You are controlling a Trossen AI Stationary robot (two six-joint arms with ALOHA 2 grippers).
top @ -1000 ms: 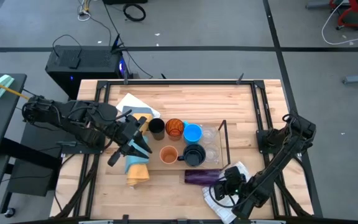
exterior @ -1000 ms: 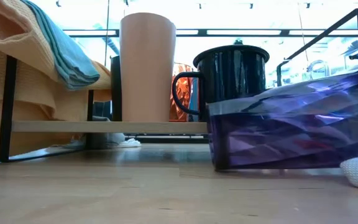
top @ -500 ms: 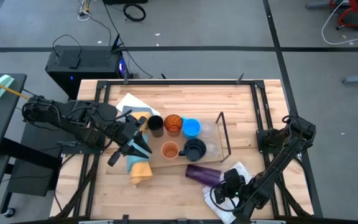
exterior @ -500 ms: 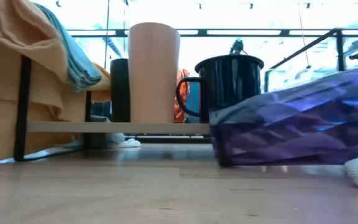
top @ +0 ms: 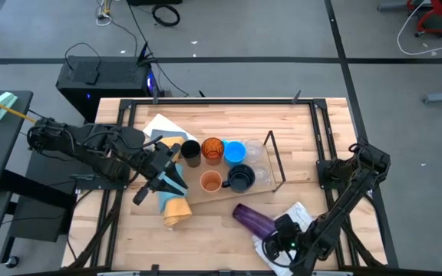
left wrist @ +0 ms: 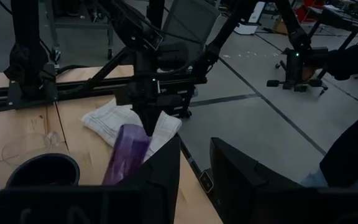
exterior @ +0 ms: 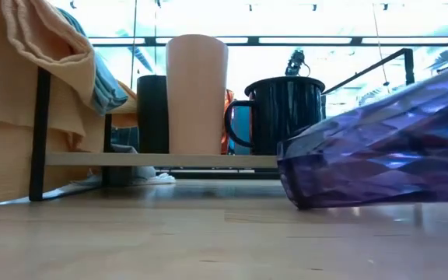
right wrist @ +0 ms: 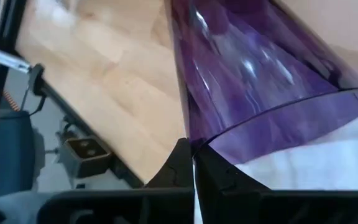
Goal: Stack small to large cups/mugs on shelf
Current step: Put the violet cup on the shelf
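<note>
The shelf [top: 273, 165] stands mid-table. On it are a black cup [top: 191, 151], an amber cup [top: 212, 150], a blue cup [top: 234, 152], clear glasses [top: 259, 165], a peach cup [top: 210, 182] and a dark handled mug [top: 241, 179]. A purple tumbler [top: 252, 219] lies slanting just near of the shelf, and my right gripper [top: 281, 232] is shut on its mouth end. My left gripper [top: 173, 180] hovers open above the shelf's left end, nothing between its fingers [left wrist: 166, 168]. A rolled yellow-and-blue cloth [top: 175, 208] leans at that end. My right gripper pinches the rim of the tumbler's mouth [right wrist: 196, 144] between its two shut fingers, which come slanting down from the table's near right. The tumbler's closed end [exterior: 294, 201] rests on the table and its mouth end is tilted up.
A white towel [top: 301, 217] lies under my right gripper at the near right. White paper [top: 163, 126] lies far left of the shelf. Black frame rods [top: 319, 130] run along the table's sides. Bare wood lies along the far edge and near left.
The tumbler lay along the shelf's near edge and has swung to a slant: its mouth end went toward the near edge with my right gripper and rose, while its closed end stayed down by the shelf. The shelf with its cups has turned a little, its right end going far.
</note>
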